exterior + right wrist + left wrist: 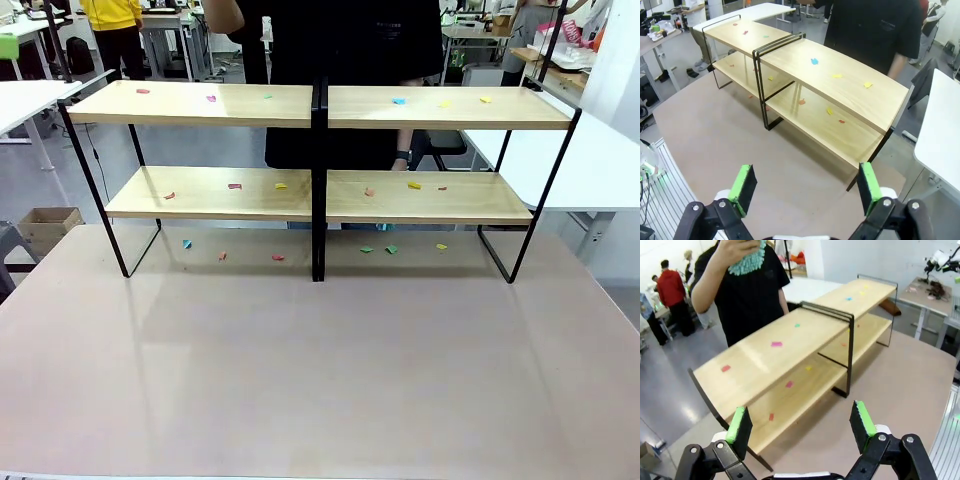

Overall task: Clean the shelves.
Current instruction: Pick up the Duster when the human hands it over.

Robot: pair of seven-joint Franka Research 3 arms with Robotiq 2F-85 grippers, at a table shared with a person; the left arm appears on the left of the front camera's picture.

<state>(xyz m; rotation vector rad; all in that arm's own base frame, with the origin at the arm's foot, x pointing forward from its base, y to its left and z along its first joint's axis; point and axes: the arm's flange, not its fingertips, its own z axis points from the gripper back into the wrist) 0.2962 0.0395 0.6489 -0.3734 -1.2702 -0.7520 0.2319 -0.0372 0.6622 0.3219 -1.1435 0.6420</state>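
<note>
The shelves (320, 105) stand at the far side of the table, two joined units of light wood on a thin black frame (318, 180). Small coloured paper scraps lie on the top board, on the lower board (280, 186) and on the table under it (366, 249). In the left wrist view the shelves (790, 345) lie ahead of my left gripper (802, 422), which stands open and holds nothing. My right gripper (805, 185) is open too, above the table and well short of the shelves (840, 85). A person behind the shelves holds a teal fluffy duster (747, 260) up high.
The person in black (340, 60) stands close behind the shelves. White tables (600, 160) flank the far right and far left (25, 100). A cardboard box (45, 225) sits on the floor at the left. The brown tabletop (320, 370) spreads in front.
</note>
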